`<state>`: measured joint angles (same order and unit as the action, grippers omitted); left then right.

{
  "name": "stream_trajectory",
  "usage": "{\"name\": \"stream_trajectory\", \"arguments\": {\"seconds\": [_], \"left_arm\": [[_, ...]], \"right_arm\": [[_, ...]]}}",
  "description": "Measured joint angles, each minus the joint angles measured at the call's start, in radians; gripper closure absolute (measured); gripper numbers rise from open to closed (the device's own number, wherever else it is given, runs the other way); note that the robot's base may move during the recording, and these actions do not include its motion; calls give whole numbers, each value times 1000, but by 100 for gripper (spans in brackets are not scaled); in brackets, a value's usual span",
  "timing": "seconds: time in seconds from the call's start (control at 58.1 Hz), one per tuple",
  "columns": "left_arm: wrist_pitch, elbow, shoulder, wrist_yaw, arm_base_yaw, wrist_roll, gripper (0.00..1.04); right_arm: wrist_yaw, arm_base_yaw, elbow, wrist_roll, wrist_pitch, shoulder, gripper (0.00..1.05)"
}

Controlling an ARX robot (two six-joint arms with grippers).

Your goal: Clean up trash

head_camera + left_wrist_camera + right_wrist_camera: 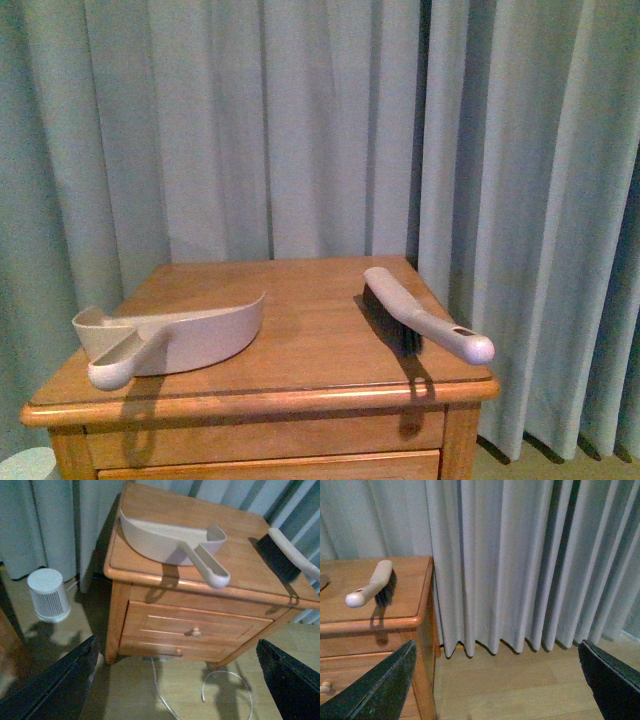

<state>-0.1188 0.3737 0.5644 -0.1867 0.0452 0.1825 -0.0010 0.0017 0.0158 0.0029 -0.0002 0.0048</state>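
No trash shows in any view. A beige dustpan (190, 335) lies on the left of the wooden bedside table (310, 340), handle toward the front edge. A hand brush (420, 315) with dark bristles lies on the right, its handle past the front right corner. Neither arm shows in the front view. My left gripper (176, 640) hangs open above and in front of the table, looking at the dustpan (165, 542) and brush (287, 555). My right gripper (496, 642) is open over the floor to the right of the table, with the brush (372, 582) off to one side.
Grey curtains (320, 130) hang close behind and to the right of the table. The table has a drawer with a knob (196, 631). On the floor, a small white cylindrical appliance (48, 595) stands left of the table and a white cable (225, 685) lies in front.
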Motion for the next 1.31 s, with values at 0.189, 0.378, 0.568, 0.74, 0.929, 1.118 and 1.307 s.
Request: {"name": "stream_trajectory", "arguments": {"seconds": [0.189,0.378,0.568,0.74,0.929,1.118,1.307], "left_arm": [[-136,436,433,174,-158,-156,8],[-257,733,714,301,-275,-193,8],[-274,839,882,364,-336,-177,8],[-280,857,982,396,-356,-153,8],[-275,870,1061,397,-368,-131,8],[-267,882,1116,403,-362,-121,8],[-267,903,1155,414,-349,-118,8]], "right_arm": [[0,0,0,0,0,0,7],[0,0,0,0,0,0,7],[0,0,0,0,0,0,7],[0,0,0,0,0,0,7],[0,0,0,0,0,0,7],[0,0,0,0,0,0,7],[0,0,0,0,0,0,7]]}}
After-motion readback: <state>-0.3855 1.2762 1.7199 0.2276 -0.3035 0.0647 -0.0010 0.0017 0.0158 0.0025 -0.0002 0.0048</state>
